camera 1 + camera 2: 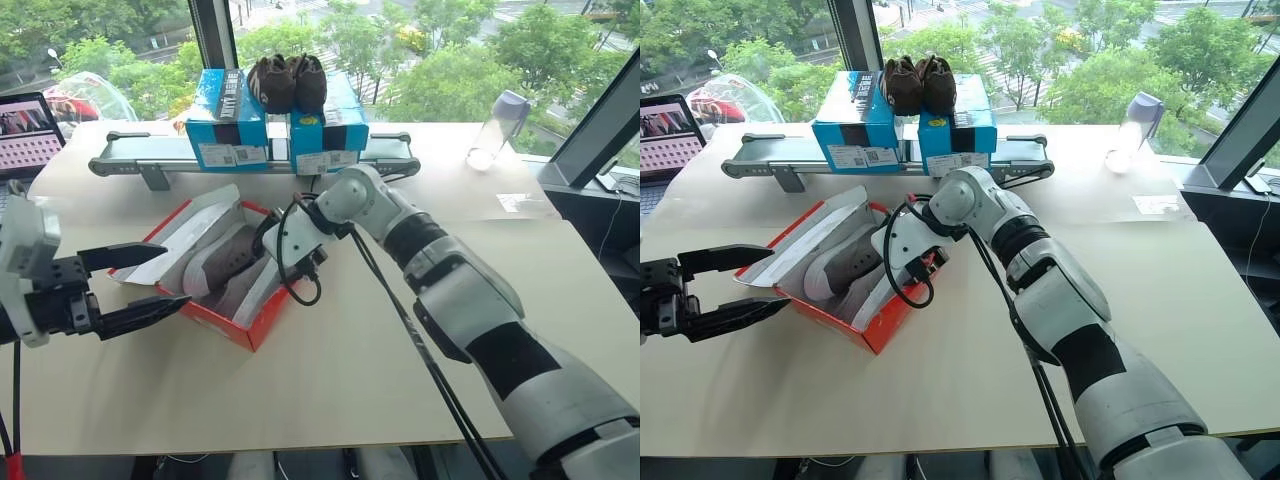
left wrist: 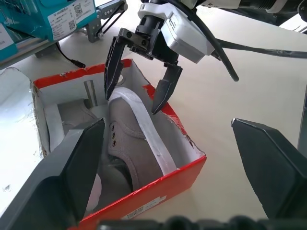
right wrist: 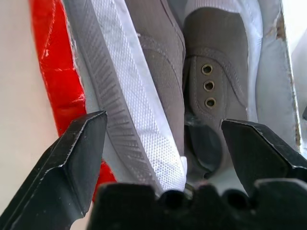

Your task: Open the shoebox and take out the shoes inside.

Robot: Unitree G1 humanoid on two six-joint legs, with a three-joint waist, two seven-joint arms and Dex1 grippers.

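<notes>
1. Green trees fill the window behind a pale table (image 1: 330, 370), where blue boxes (image 1: 270, 125) carry dark brown shoes (image 1: 287, 80).
2. Near the table's left side sits the red shoebox (image 1: 250, 325), its lid (image 1: 185, 235) swung open.
3. Two grey shoes (image 2: 129, 143) lie inside it, one turned on its side with the white sole up.
4. The right gripper (image 2: 136, 79) hangs over that shoe, fingers spread wide astride the sole, gripping nothing.
5. The left gripper (image 1: 140, 285) hovers just beside the box, fingers apart and empty.
</notes>
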